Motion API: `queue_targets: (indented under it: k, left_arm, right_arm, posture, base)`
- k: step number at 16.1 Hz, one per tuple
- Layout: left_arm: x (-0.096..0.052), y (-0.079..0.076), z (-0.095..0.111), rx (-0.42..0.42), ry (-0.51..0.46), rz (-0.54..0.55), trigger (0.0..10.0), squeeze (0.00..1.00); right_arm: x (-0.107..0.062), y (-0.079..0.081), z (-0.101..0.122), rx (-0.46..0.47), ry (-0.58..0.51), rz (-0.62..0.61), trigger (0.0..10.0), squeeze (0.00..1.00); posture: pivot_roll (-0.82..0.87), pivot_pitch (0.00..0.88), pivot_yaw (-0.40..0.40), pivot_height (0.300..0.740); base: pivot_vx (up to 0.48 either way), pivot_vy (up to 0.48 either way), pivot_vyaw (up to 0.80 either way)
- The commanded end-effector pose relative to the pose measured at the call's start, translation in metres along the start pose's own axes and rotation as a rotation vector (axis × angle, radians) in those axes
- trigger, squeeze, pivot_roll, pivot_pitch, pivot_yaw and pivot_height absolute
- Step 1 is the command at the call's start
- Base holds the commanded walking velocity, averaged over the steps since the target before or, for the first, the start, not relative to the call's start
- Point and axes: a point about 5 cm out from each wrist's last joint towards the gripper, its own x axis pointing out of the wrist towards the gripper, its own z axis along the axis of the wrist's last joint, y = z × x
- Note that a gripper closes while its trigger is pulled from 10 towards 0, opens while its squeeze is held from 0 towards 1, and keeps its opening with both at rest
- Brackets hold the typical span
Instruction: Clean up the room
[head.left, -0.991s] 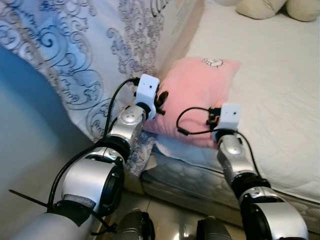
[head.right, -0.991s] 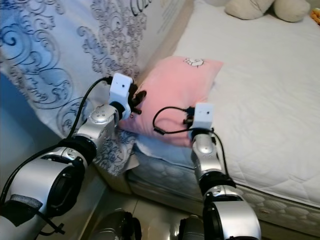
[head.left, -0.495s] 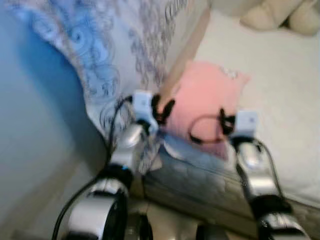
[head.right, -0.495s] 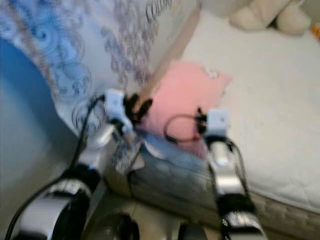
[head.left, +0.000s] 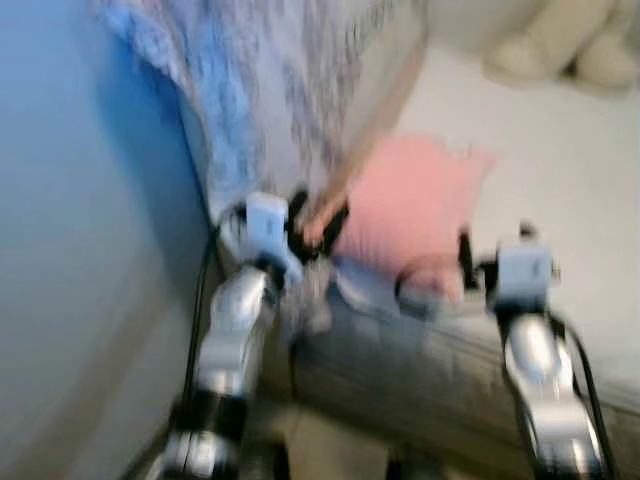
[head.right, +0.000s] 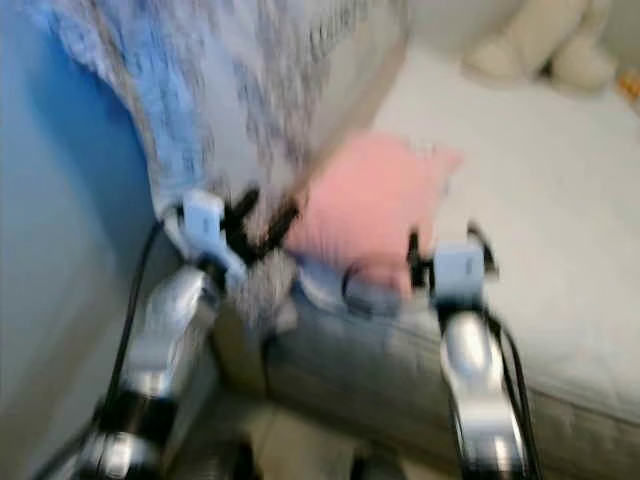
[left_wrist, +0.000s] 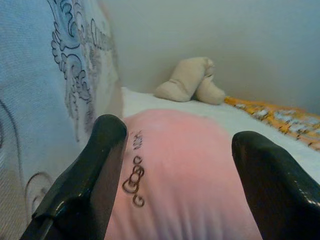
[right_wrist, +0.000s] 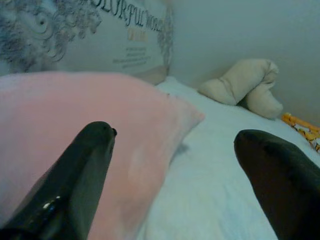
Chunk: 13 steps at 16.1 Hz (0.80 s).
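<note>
Pink pillow (head.left: 415, 205) is seen lying at the near corner of the bed (head.right: 560, 230), close to the mattress edge and beside the headboard draped in a blue-and-white patterned cloth (left_wrist: 35, 100); a beige stuffed toy (right_wrist: 245, 85) rests well apart at the far side, with an orange patterned fabric (left_wrist: 280, 120) beyond it. The head views are blurred, so fine detail there cannot be relied upon. The left gripper (left_wrist: 175, 165) is held with its fingers spread wide, the pillow's end framed between them but not pinched. The right gripper (right_wrist: 180, 175) is likewise released, its fingers apart, one lying over the pillow's face and the other over the white sheet. The step in hand is judged to be letting go of the pillow and drawing both grippers back from it. For this to be done well, both grippers should be drawn back, open, until they are clear of the pillow. The draped cloth beside the left gripper should be kept clear of the fingers.
</note>
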Motion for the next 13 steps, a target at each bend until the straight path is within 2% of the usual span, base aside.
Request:
queue_targets:
  k: [1, 2, 3, 4, 5, 7, 8, 13]
  left_arm:
    - [-0.003, 0.0, 0.003, 0.037, 0.002, 0.018, 10.0, 0.0]
    - [-0.01, 0.012, -0.002, 0.055, 0.033, 0.081, 10.0, 0.0]
    - [-0.011, 0.019, -0.003, 0.045, 0.044, 0.124, 10.0, 0.0]
    - [-0.017, 0.038, -0.011, 0.062, 0.087, 0.223, 10.0, 0.0]
    - [-0.021, 0.042, -0.015, 0.099, 0.111, 0.243, 10.0, 0.0]
    - [-0.029, 0.045, -0.022, 0.093, 0.152, 0.254, 10.0, 0.0]
    - [-0.03, 0.045, -0.024, 0.082, 0.162, 0.263, 10.0, 0.0]
    - [-0.02, 0.04, -0.028, 0.039, 0.154, 0.277, 10.0, 0.0]
  right_arm:
    - [-0.005, 0.002, 0.006, 0.019, -0.024, -0.002, 10.0, 0.66]
    - [-0.009, 0.002, 0.001, 0.073, 0.008, -0.038, 10.0, 0.0]
    - [-0.007, 0.001, 0.002, 0.081, 0.011, -0.056, 10.0, 0.0]
    - [-0.001, 0.0, 0.0, 0.1, 0.035, -0.085, 10.0, 0.0]
    - [0.001, 0.0, 0.0, 0.102, 0.039, -0.078, 10.0, 0.0]
    - [0.004, 0.002, 0.0, 0.086, 0.045, -0.053, 10.0, 0.0]
    - [0.005, 0.003, 0.0, 0.086, 0.052, -0.047, 10.0, 0.0]
    - [0.016, 0.012, 0.0, 0.078, 0.064, 0.005, 10.0, 0.0]
  posture:
    - [-0.05, 0.0, 0.0, 0.696]
    - [-0.05, 0.0, -0.003, 0.696]
    - [-0.05, 0.0, 0.0, 0.696]
    - [-0.05, 0.0, 0.008, 0.691]
    - [-0.05, 0.0, 0.01, 0.687]
    - [-0.05, 0.0, 0.012, 0.683]
    - [-0.05, 0.0, 0.014, 0.683]
    - [-0.06, 0.0, 0.018, 0.683]
  base:
    - [0.0, 0.0, 0.0]
    - [0.0, 0.0, 0.0]
    - [0.0, 0.0, 0.0]
    - [0.0, 0.0, -0.49]
    - [0.0, 0.0, -0.48]
    - [0.0, 0.0, -0.53]
    - [0.0, -0.431, 0.0]
    - [0.22, -0.395, 0.0]
